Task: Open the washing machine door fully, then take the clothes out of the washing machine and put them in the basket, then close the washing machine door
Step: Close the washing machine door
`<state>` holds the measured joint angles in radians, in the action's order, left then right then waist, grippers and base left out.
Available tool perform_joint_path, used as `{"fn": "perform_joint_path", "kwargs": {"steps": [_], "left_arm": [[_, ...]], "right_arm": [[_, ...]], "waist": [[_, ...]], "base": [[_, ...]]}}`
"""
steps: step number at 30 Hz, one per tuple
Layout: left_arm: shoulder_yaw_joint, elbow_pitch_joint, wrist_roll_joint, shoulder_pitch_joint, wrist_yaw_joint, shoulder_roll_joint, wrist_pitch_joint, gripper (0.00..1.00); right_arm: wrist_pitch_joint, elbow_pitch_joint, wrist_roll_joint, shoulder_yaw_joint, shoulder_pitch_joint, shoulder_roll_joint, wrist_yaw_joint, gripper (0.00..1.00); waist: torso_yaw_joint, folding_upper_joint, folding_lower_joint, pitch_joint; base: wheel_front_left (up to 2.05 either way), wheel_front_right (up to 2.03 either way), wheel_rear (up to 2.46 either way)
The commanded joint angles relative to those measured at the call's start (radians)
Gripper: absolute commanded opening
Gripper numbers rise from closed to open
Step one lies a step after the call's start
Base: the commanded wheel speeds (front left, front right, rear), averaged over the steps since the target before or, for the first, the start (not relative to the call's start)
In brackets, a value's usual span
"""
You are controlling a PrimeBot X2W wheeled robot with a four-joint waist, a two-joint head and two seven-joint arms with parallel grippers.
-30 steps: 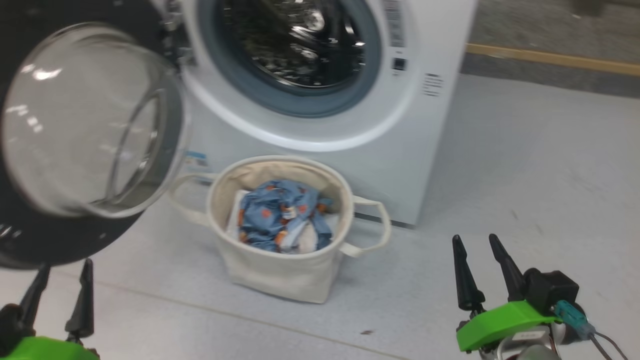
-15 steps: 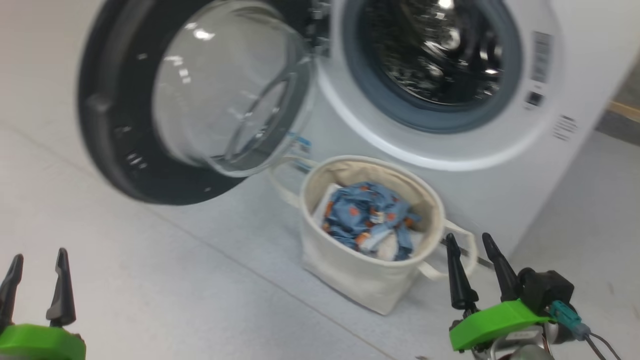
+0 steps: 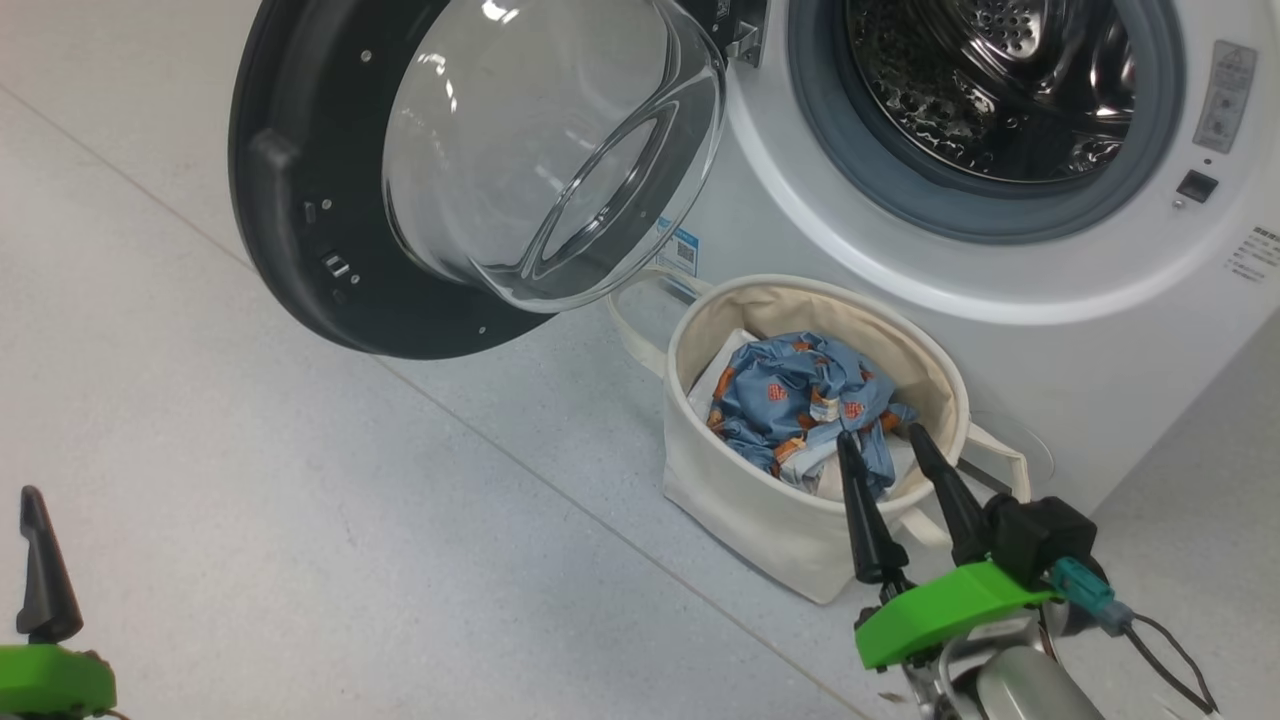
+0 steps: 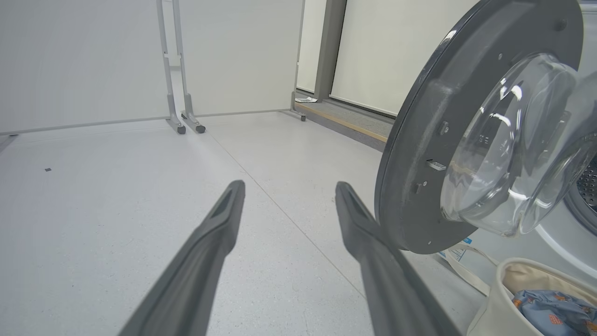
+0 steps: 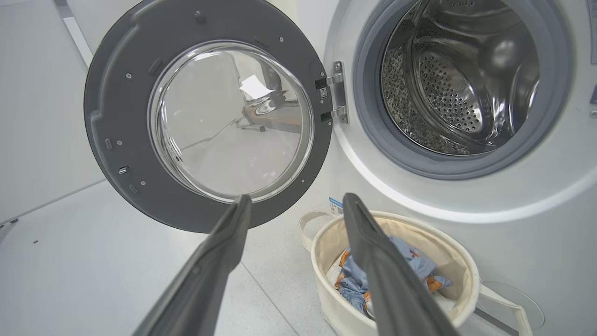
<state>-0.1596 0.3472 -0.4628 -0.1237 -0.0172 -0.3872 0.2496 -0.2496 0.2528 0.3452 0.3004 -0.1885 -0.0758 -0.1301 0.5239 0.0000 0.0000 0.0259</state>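
The washing machine door stands swung wide open to the left, its clear glass bowl bulging toward me. The white washing machine shows a bare steel drum. Blue bear-printed clothes lie in the cream basket on the floor before the machine. My right gripper hangs open and holds nothing, near the basket's front rim. My left gripper is open over bare floor, left of the door; one of its fingers shows at the head view's left edge.
Pale grey floor spreads to the left of the machine. Metal legs on castors and white panels stand far off in the left wrist view. The basket's loop handle sticks out toward the machine.
The head camera has swung, so the whole picture shifted right and up. Door, basket and clothes keep their places relative to one another. Both grippers stay open and low.
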Motion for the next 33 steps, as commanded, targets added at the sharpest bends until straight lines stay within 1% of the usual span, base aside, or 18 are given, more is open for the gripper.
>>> {"fn": "perform_joint_path", "kwargs": {"steps": [1, 5, 10, 13, 16, 17, 18, 19, 25, 30, 31, 33], "left_arm": [[-0.054, -0.037, -0.006, -0.028, 0.002, -0.030, 0.011, 1.00], [-0.071, -0.039, -0.009, -0.021, 0.015, -0.025, 0.012, 1.00], [-0.080, -0.045, -0.012, -0.015, 0.044, -0.028, 0.012, 1.00], [-0.083, -0.043, -0.025, -0.014, 0.062, -0.030, 0.012, 1.00], [-0.094, -0.031, -0.062, -0.023, 0.078, -0.033, -0.006, 1.00], [-0.098, -0.026, -0.081, -0.028, 0.086, -0.034, -0.018, 0.86], [-0.104, -0.022, -0.101, -0.036, 0.094, -0.037, -0.028, 0.12], [-0.111, -0.015, -0.126, -0.045, 0.102, -0.041, -0.043, 0.00], [-0.173, 0.043, -0.344, -0.164, 0.137, -0.076, -0.168, 0.00], [-0.230, 0.120, -0.548, -0.313, 0.145, -0.129, -0.290, 0.00], [-0.230, 0.120, -0.548, -0.313, 0.145, -0.129, -0.290, 0.00], [-0.254, 0.166, -0.617, -0.378, 0.146, -0.150, -0.331, 0.00]], "right_arm": [[-0.012, -0.024, 0.004, 0.025, -0.042, -0.005, -0.001, 1.00], [-0.012, -0.023, 0.006, 0.027, -0.044, -0.007, -0.001, 1.00], [-0.012, -0.022, 0.007, 0.022, -0.033, -0.008, -0.001, 1.00], [-0.012, -0.022, 0.007, 0.021, -0.026, -0.007, -0.001, 1.00], [-0.012, -0.020, 0.007, 0.022, -0.021, -0.007, -0.001, 1.00], [-0.012, -0.019, 0.007, 0.022, -0.019, -0.006, -0.001, 1.00], [-0.012, -0.018, 0.008, 0.023, -0.018, -0.006, -0.001, 1.00], [-0.012, -0.017, 0.007, 0.025, -0.018, -0.007, -0.001, 1.00], [-0.012, -0.012, 0.000, 0.037, -0.033, -0.027, -0.001, 1.00], [-0.012, -0.007, -0.009, 0.042, -0.043, -0.048, -0.001, 1.00], [-0.012, -0.007, -0.009, 0.042, -0.043, -0.048, -0.001, 1.00], [-0.012, -0.007, -0.013, 0.043, -0.045, -0.056, -0.001, 1.00]], "waist": [[-0.001, 0.0000, 0.0000, 0.002], [-0.004, 0.0000, 0.0000, 0.001], [-0.009, 0.0000, 0.0000, -0.010], [-0.011, 0.0000, 0.0000, -0.016], [-0.013, 0.0000, 0.0000, -0.022], [-0.014, 0.0000, 0.0000, -0.023], [-0.014, 0.0000, 0.0000, -0.024], [-0.015, 0.0000, 0.0000, -0.024], [-0.017, 0.0000, 0.0000, -0.002], [-0.021, 0.0000, 0.0000, 0.027], [-0.021, 0.0000, 0.0000, 0.027], [-0.023, 0.0000, 0.0000, 0.038]], "base": [[0.00, 0.00, 0.00], [0.00, 0.00, 0.00], [0.00, 0.00, 0.00], [0.00, 0.00, 0.00], [0.00, 0.00, 0.00], [0.00, 0.00, 0.00], [0.00, 0.00, 0.00], [0.00, 0.00, 0.00], [0.00, 0.00, 0.00], [0.00, 0.00, 0.00], [0.00, 0.00, 0.00], [0.00, 0.00, 0.00]]}}
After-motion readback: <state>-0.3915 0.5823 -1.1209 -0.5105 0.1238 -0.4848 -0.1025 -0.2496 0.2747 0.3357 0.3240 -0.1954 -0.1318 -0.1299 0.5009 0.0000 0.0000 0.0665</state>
